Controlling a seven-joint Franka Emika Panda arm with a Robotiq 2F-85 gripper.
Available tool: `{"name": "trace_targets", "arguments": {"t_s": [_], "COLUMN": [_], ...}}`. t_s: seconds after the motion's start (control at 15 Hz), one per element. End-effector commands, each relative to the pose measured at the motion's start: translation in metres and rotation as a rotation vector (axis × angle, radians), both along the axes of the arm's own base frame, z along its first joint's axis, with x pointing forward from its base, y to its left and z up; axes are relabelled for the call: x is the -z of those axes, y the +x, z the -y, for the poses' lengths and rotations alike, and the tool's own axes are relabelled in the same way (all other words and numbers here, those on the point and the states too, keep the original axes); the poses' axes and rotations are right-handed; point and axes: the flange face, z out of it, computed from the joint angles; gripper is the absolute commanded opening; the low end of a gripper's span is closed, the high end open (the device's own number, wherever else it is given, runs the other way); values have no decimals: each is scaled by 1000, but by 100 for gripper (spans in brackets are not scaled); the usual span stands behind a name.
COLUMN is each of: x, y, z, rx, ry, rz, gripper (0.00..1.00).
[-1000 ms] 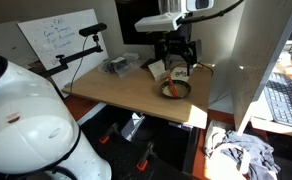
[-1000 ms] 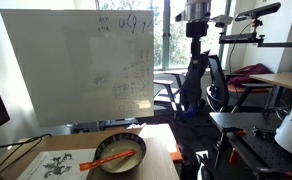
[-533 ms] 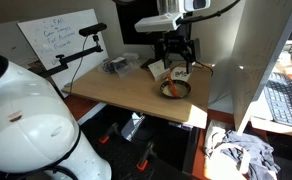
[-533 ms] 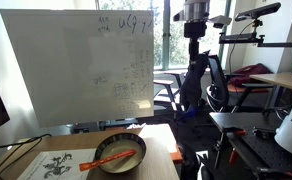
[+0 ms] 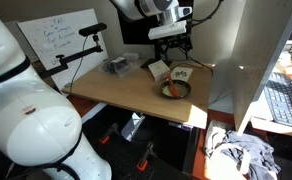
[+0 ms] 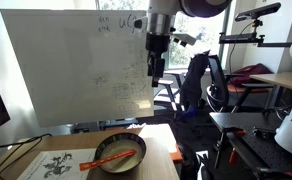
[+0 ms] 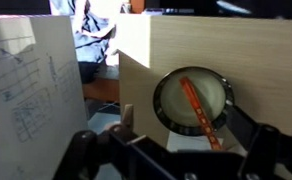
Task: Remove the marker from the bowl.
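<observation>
The space straight above the bowl (image 5: 185,91) is open, while a box (image 5: 159,70) stands near its rim.

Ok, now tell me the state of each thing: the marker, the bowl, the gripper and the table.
marker: lying slanted inside the bowl, one end over the rim, not gripped.
bowl: upright on the table, holding only the marker.
gripper: open, empty, high above the table, touching nothing.
table: carries the bowl near its edge.
</observation>
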Motion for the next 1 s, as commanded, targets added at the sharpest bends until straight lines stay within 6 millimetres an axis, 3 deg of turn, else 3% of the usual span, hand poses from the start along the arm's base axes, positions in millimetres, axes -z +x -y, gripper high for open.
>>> {"name": "trace_targets", "arguments": {"t_s": [0.0,0.2,0.47,0.93], "x": [36,75,116,179], "y": [61,97,131,154], "z": [0,1,-17,-59], "rx": [-150,-249,-390,-470], "ry": [14,34,35,118], "rz": [-51,-121,-157,-214], "gripper": [100,100,100,100]}}
